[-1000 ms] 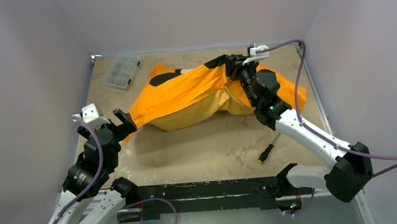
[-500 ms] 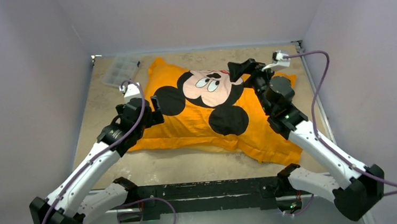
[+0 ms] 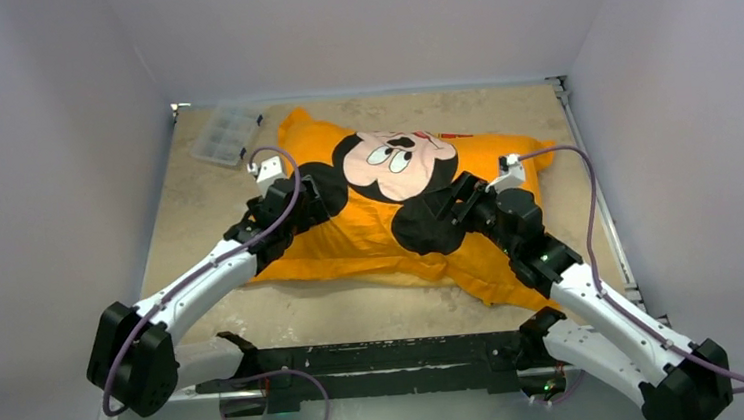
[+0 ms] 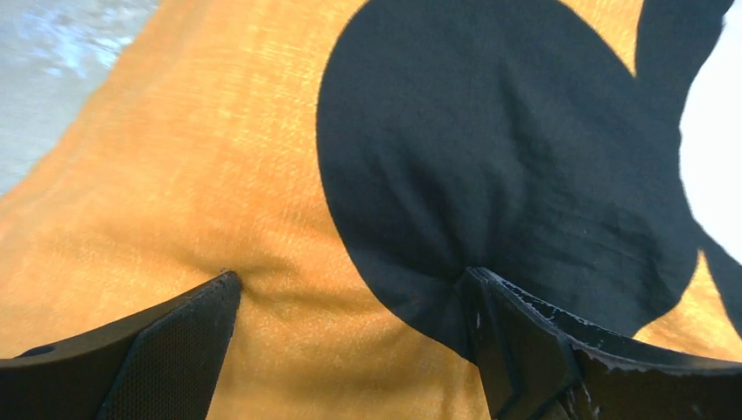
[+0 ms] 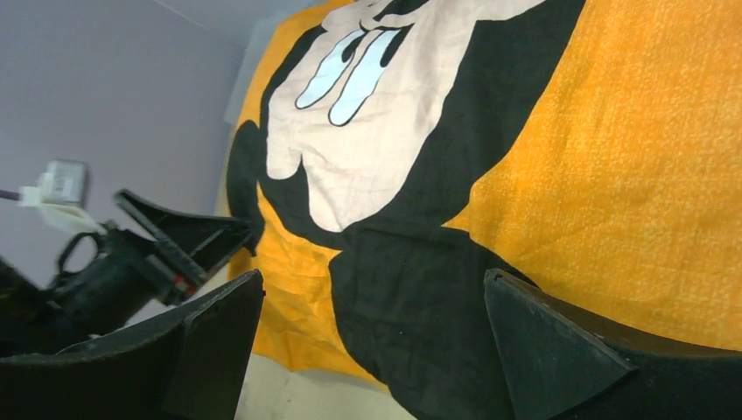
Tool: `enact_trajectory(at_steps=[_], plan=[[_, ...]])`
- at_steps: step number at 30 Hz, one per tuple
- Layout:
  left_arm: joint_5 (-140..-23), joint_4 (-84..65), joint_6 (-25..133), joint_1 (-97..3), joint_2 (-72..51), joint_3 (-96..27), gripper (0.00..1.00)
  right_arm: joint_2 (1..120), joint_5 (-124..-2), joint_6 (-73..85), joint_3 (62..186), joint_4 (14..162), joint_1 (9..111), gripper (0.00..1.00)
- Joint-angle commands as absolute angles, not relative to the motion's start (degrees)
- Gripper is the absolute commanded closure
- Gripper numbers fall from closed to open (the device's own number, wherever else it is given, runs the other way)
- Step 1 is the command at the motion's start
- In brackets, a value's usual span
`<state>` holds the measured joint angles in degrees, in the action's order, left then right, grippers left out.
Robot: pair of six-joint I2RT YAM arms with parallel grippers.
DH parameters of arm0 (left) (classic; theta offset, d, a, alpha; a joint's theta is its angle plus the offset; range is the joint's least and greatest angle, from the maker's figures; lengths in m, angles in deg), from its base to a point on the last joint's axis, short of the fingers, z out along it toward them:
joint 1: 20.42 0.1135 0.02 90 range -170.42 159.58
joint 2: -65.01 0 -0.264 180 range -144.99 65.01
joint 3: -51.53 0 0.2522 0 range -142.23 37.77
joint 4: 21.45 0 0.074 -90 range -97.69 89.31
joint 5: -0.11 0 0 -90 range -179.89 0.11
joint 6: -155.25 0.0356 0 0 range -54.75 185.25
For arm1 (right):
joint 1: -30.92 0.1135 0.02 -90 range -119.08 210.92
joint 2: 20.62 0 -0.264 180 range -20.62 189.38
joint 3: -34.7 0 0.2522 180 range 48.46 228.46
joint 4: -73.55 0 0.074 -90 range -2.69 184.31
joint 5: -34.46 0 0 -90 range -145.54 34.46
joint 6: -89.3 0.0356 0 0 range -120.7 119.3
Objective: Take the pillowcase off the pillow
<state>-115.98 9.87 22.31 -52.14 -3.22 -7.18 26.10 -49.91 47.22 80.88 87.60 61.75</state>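
The orange pillowcase (image 3: 350, 240) lies spread on the table with its mouse face up. It bulges; the pillow itself is hidden inside it. My left gripper (image 3: 303, 203) is open, and both fingertips press into the cloth at the left black ear, which puckers at each tip (image 4: 350, 276). My right gripper (image 3: 453, 204) is open over the lower black ear (image 5: 420, 315) with nothing between its fingers (image 5: 372, 276). The pillowcase (image 5: 630, 157) fills the right wrist view, and the left gripper (image 5: 175, 236) shows at its far edge.
A clear plastic box (image 3: 227, 134) sits at the back left corner of the table (image 3: 188, 214). Grey walls close in the left, back and right. A black rail (image 3: 379, 355) with the arm bases runs along the near edge.
The right gripper let go of the bunched, lifted pillowcase, which now lies flat and face up. It then came down to the lower ear. The left arm reached in onto the left ear.
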Motion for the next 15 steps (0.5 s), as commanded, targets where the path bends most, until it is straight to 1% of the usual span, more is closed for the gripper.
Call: enact_trajectory(at_steps=[1, 4, 7, 8, 10, 12, 15], plan=[[-105.4, 0.8, 21.7, -51.7, -6.9, -4.2, 0.06, 26.2, -52.3, 53.1, 79.7, 84.1, 61.9, 0.01], [-98.4, 0.8, 23.5, -51.8, -7.7, -2.1, 0.16, 29.7, -54.7, 55.8, 76.3, 76.5, 61.7, 0.01], [-91.1, -1.2, 24.0, -51.8, -5.8, 1.7, 0.25, 36.6, -52.2, 57.4, 74.9, 70.3, 61.2, 0.01], [-89.1, -1.4, 23.8, -51.9, -5.0, 2.9, 0.29, 39.7, -51.8, 57.3, 75.1, 67.3, 60.8, 0.01], [-84.9, -1.9, 23.2, -52.3, -3.0, 5.1, 0.39, 46.4, -52.3, 56.0, 77.3, 63.2, 59.0, 0.01], [-82.3, -2.8, 22.7, -53.8, -1.4, 7.0, 0.45, 53.9, -52.5, 54.3, 81.2, 60.2, 57.3, 0.01], [-80.9, -2.4, 23.7, -58.9, -0.7, 7.6, 0.51, 65.2, -52.5, 49.3, 89.6, 58.2, 55.3, 0.01]])
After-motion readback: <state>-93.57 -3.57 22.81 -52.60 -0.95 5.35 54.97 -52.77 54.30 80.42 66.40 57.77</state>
